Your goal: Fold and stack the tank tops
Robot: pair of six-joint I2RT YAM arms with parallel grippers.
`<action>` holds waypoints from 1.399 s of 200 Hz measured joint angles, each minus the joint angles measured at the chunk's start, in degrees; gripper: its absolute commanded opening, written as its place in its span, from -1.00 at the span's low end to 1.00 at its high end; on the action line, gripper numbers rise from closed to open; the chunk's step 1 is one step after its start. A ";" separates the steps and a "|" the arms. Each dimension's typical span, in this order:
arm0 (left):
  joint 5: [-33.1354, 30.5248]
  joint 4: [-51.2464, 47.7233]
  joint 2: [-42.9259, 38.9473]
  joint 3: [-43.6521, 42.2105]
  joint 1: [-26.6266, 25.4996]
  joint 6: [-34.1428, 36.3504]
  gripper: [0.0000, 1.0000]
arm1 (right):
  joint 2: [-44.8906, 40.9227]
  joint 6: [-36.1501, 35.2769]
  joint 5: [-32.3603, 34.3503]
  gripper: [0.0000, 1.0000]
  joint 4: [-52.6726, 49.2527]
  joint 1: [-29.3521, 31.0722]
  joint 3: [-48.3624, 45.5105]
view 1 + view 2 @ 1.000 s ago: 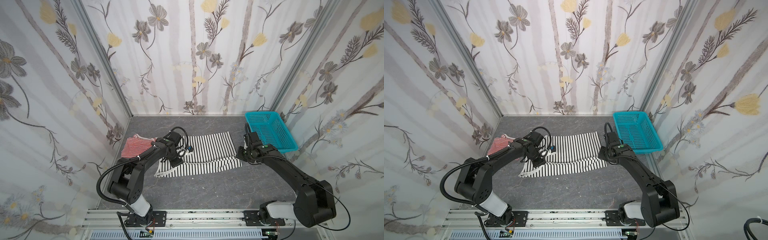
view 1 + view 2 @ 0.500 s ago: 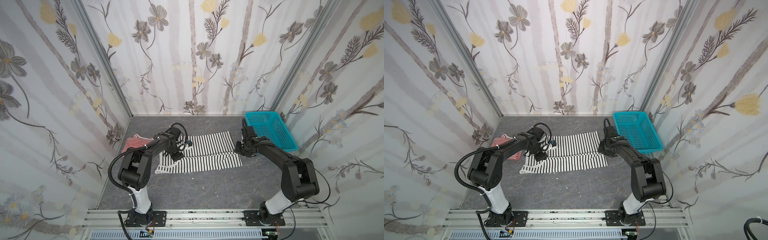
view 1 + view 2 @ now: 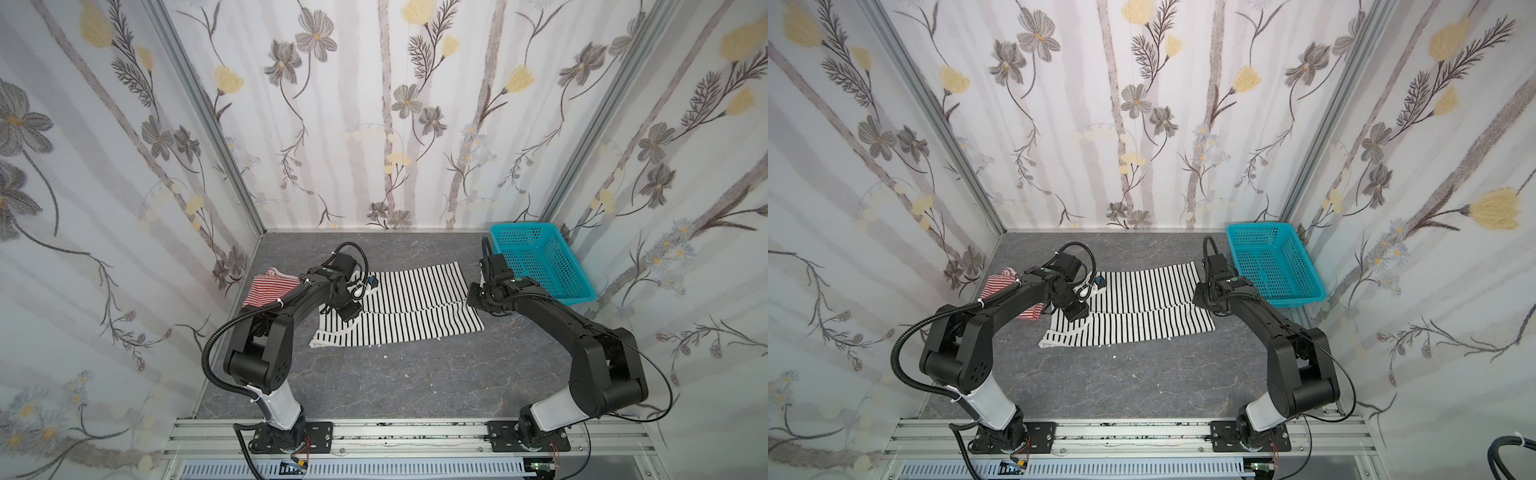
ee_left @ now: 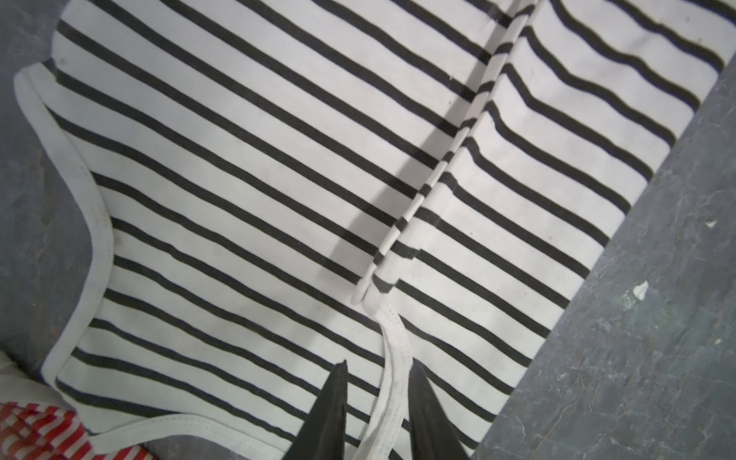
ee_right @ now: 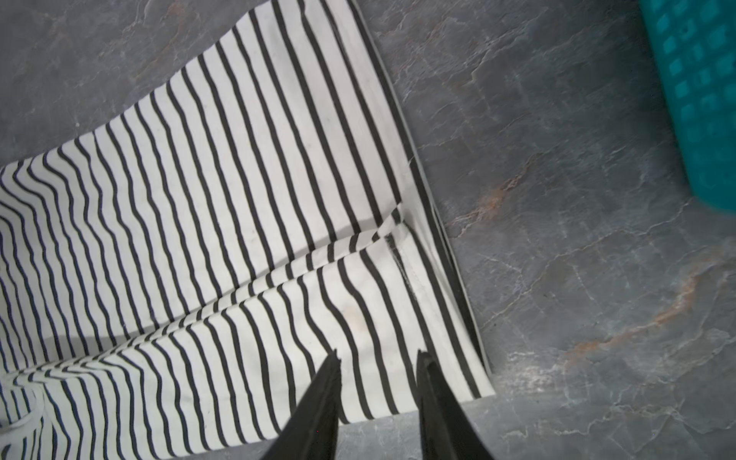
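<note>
**Two striped tops on the desk (image 3: pixel 415 374)**

Far left, red-and-white tank top (image 3: pixel 270 289) lies folded. Left pincer (image 4: pixel 378 364) narrowly parted, straddling white trim (image 4: pixel 392 346). Black-and-white tank top (image 3: pixel 415 299) flat at mid-desk. Right pincer (image 5: pixel 378 354) narrowly parted above hem corner (image 5: pixel 474 382).

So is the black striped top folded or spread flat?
Partly folded: the black striped top has one long side turned over its middle; both wrist views show that edge.
</note>
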 measured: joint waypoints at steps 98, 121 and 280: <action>-2.01 4.90 -7.63 -19.37 8.72 -0.87 -0.63 | 1.09 2.89 -2.16 -0.56 7.58 3.91 -13.05; -1.11 6.99 -9.14 -21.51 10.71 0.26 -0.64 | 1.16 3.23 -2.12 -0.55 8.55 4.31 -15.15; -2.36 6.69 -13.46 -23.52 17.51 5.40 -0.51 | -7.89 8.24 -1.46 -0.35 4.17 10.25 -12.00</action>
